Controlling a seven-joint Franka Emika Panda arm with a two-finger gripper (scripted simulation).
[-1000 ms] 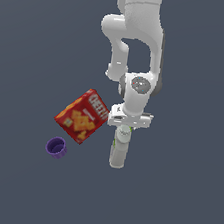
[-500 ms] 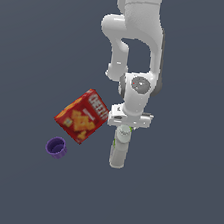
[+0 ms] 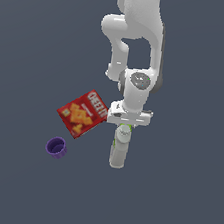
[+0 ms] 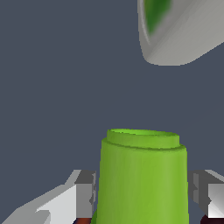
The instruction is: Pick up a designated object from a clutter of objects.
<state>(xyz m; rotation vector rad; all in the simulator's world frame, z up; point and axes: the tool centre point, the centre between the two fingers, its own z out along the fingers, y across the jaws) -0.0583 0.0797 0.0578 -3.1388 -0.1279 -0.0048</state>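
The designated object, a lime-green cup (image 4: 143,175), fills the wrist view's lower middle, standing between my two grey fingers (image 4: 85,192). My gripper (image 4: 143,192) is closed on it, with a finger touching each side. In the exterior view the gripper (image 3: 129,117) points down at the clutter and hides the green cup. The clutter there includes a red Cheez-It box (image 3: 82,113), a purple cup (image 3: 56,147) and a white bottle (image 3: 119,150).
The white bottle (image 4: 183,30), with a green label, lies just beyond the green cup. The cracker box sits close to the hand on the exterior view's left. The purple cup stands further off that way. The floor is plain dark grey.
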